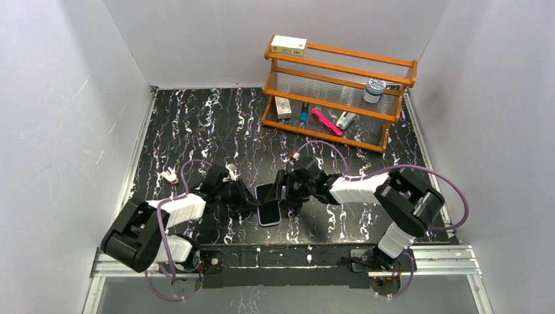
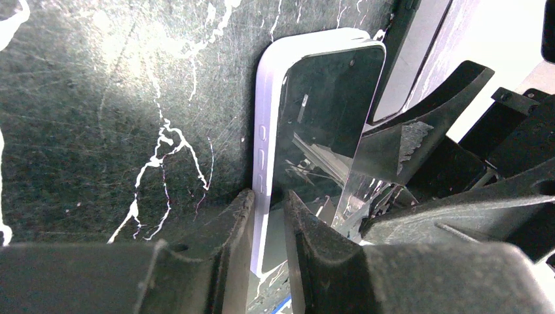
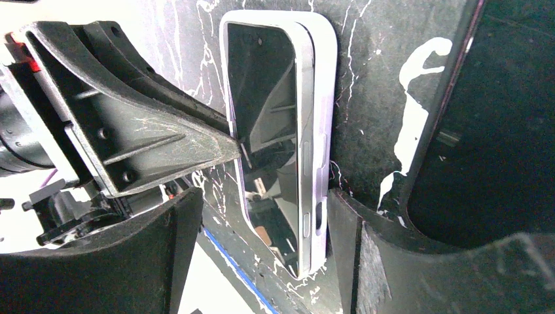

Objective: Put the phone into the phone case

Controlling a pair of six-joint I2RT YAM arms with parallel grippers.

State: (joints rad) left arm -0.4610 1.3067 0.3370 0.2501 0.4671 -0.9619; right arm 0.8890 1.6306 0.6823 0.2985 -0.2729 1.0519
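Note:
The black glass-fronted phone [image 1: 268,210] lies in the pale lavender phone case [image 1: 269,222] on the marbled table between the arms. In the right wrist view the phone [image 3: 262,85] sits tilted, its metal side standing above the case wall [image 3: 321,98]. My left gripper [image 2: 269,209] is shut on the case's left edge [image 2: 268,118], one finger outside the wall and one on the phone's screen [image 2: 327,111]. My right gripper [image 3: 262,222] is open and straddles the phone and case, its right finger [image 3: 347,229] against the case's side. In the top view the left gripper [image 1: 252,203] and the right gripper [image 1: 283,196] meet over the phone.
A second black phone [image 3: 471,131] lies flat just beyond the case [image 1: 263,191]. A wooden shelf rack [image 1: 340,85] with a box, a jar and markers stands at the back right. A small white object [image 1: 170,175] lies left of the left arm. Walls close in on both sides.

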